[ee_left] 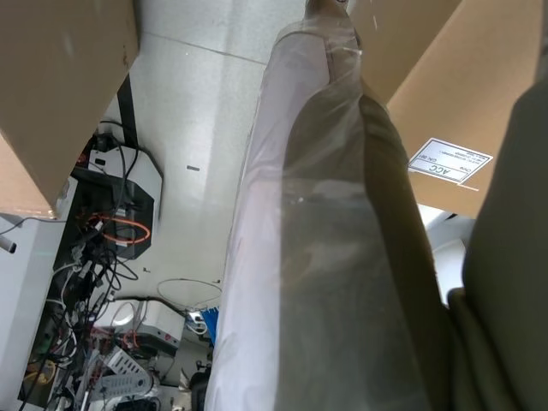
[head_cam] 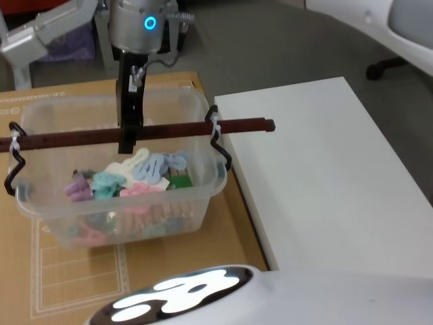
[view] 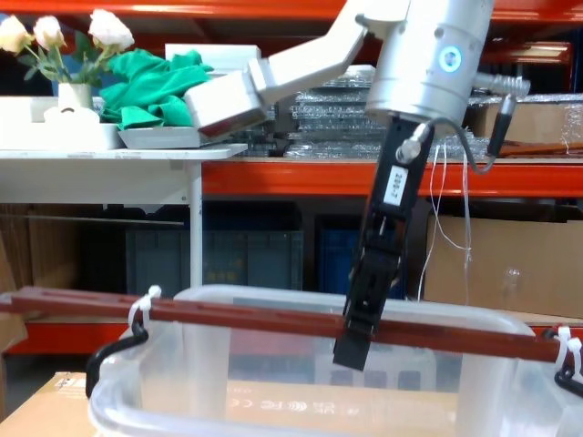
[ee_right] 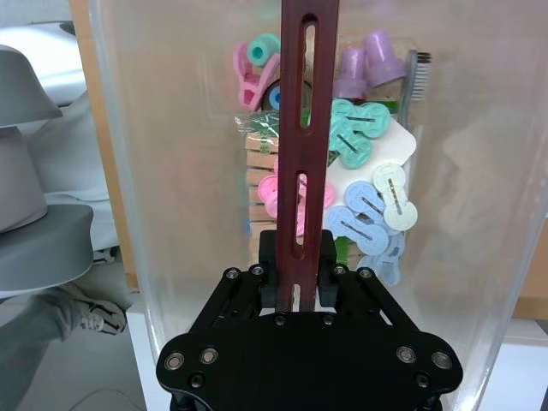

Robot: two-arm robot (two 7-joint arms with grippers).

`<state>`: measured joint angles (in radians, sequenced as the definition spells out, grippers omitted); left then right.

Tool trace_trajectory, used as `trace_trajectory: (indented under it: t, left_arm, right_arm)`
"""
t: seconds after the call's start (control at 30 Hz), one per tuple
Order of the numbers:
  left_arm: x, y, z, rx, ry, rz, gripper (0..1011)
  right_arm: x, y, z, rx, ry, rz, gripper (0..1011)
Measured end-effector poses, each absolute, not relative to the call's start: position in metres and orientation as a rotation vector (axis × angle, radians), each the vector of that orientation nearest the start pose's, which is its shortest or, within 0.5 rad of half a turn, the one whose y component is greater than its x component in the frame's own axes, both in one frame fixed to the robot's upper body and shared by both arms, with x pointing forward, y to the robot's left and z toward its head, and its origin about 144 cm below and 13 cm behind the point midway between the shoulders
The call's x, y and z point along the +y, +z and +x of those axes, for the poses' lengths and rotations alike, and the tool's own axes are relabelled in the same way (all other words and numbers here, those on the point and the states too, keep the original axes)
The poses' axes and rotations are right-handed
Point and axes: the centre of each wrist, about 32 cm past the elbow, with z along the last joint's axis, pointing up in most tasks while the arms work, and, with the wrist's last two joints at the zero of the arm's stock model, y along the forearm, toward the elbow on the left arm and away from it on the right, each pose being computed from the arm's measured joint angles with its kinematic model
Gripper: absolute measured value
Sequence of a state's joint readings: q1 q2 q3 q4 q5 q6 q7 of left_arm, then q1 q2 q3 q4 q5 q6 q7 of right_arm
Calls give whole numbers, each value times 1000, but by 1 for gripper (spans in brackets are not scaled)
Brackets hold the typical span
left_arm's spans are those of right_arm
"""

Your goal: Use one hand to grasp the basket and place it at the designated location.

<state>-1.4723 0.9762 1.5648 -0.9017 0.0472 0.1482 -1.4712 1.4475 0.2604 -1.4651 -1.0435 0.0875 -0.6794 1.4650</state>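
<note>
Your right gripper (head_cam: 127, 142) is clamped shut around the middle of the bar handle (head_cam: 176, 128). The basket (head_cam: 203, 193) sits on a cardboard box (head_cam: 223, 264) beside the white table (head_cam: 325, 176). Lift straight up, keeping the handle level.

You have one basket (head_cam: 203, 193), one bar handle (head_cam: 176, 128), two zip ties (head_cam: 216, 125), one right gripper (head_cam: 126, 145) upper left, one white table (head_cam: 325, 183) at right, heaped clips (head_cam: 152, 169) uncountable.

White table (head_cam: 338, 176) beside flat cardboard (head_cam: 169, 277) (flowers (view: 55, 32) behind).
</note>
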Motion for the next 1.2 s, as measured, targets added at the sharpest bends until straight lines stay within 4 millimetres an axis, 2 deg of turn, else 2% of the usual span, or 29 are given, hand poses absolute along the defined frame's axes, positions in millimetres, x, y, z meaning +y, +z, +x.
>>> trace_trajectory:
  t: [0.33, 0.4, 0.47, 0.6, 1.2]
  left_arm:
    - [497, 1396, 616, 167, 178, 1629, 0]
    - [497, 1396, 616, 167, 178, 1629, 0]
    - [497, 1396, 616, 167, 178, 1629, 0]
    - [497, 1396, 616, 167, 178, 1629, 0]
    - [497, 1396, 616, 167, 178, 1629, 0]
  right_arm:
    - [-87, 1439, 636, -1151, 923, -974, 240]
    - [-87, 1439, 636, -1151, 923, -974, 240]
    - [-96, 1453, 632, -1166, 875, -986, 240]
    - [-102, 1461, 630, -1167, 843, -1001, 240]
    - [-126, 1474, 622, -1120, 725, -1077, 240]
